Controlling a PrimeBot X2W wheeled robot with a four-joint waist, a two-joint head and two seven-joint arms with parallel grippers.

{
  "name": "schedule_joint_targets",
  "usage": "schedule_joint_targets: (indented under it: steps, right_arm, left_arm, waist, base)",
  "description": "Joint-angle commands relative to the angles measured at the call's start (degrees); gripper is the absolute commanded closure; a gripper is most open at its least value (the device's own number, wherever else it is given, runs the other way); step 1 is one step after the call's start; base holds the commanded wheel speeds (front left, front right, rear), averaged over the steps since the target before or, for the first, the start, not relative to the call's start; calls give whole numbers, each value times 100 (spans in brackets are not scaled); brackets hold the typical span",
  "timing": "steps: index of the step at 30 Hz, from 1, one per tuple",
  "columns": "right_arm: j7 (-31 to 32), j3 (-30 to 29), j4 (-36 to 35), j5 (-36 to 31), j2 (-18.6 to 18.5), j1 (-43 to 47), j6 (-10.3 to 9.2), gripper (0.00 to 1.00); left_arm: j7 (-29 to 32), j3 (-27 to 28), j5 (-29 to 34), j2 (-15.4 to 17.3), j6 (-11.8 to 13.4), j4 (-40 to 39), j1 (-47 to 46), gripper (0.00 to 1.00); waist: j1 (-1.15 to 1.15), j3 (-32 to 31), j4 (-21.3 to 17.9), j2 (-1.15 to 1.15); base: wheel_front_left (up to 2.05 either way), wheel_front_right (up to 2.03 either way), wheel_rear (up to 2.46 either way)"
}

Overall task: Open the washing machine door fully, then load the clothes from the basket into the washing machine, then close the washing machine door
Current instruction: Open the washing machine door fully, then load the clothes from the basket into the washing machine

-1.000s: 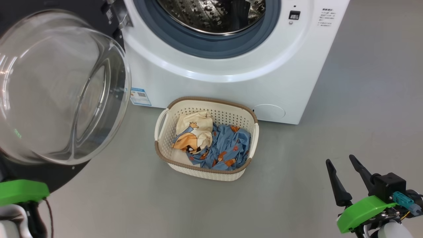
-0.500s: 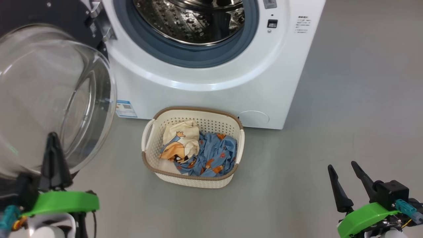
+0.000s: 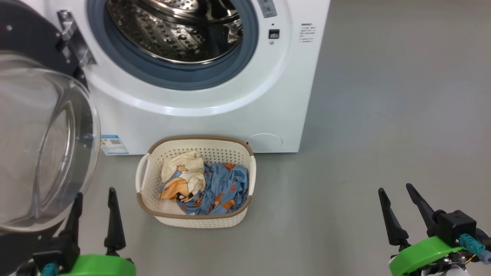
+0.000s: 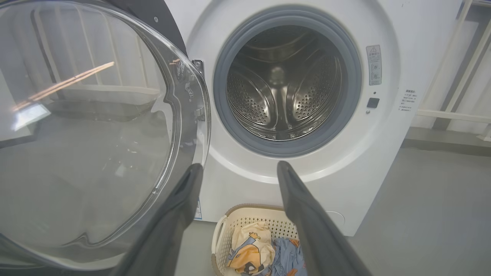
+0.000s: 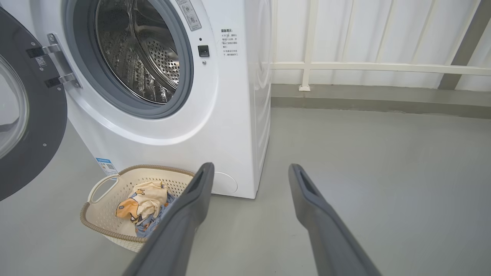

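Note:
The white washing machine [image 3: 215,119] stands with its steel drum [image 3: 172,27] exposed. Its black door [image 3: 42,145] is swung wide to the left, the glass bowl bulging toward me. On the floor in front sits the cream basket [image 3: 147,180], holding the cream garment [image 3: 180,176] and the blue bear-print garment [image 3: 222,189]. My left gripper [image 3: 95,193] is open at the lower left, just beside the door's lower rim. At the lower right my right gripper [image 3: 395,188] is open, well away from the basket. Both hold nothing.
Grey floor [image 3: 383,115] stretches to the right of the machine. A blue label [image 3: 111,145] marks its lower front corner. In the right wrist view a white railing [image 5: 364,67] runs along the wall behind.
The head camera has swung, so machine and basket sit further left in view. My left gripper has come down a little and opened beside the door, both fingers now showing. The right gripper has shifted a little.

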Motion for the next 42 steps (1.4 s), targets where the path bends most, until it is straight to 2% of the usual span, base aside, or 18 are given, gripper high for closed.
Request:
schedule_joint_targets:
  steps: [1, 8, 19, 40, 42]
  right_arm:
    - [-28, 129, -192, -16, -23, 11, 9, 0]
    - [-28, 183, -406, -73, 7, 137, 9, 0]
    - [-28, 151, -594, -125, 79, 352, 9, 0]
    - [-28, 64, -699, -152, 145, 390, 9, 0]
    - [-28, 59, -683, -154, 152, 384, 9, 0]
  left_arm:
    - [-37, 164, 90, 120, -26, -95, -21, 0]
    - [-37, 154, 257, 152, -152, 27, 239, 0]
    - [-37, 164, 276, 135, -184, 129, 490, 0]
    - [-37, 104, 211, 123, -148, 17, 666, 0]
    - [-37, 128, 208, 123, -50, 88, 676, 0]
  waist:
    - [0, -97, -139, 0]
    - [0, -205, -358, 0]
    - [0, -348, -418, 0]
    - [0, -407, -358, 0]
    - [0, -403, -354, 0]
  base:
    - [0, 0, 0]
    - [0, 0, 0]
    - [0, 0, 0]
    - [0, 0, 0]
    - [0, 0, 0]
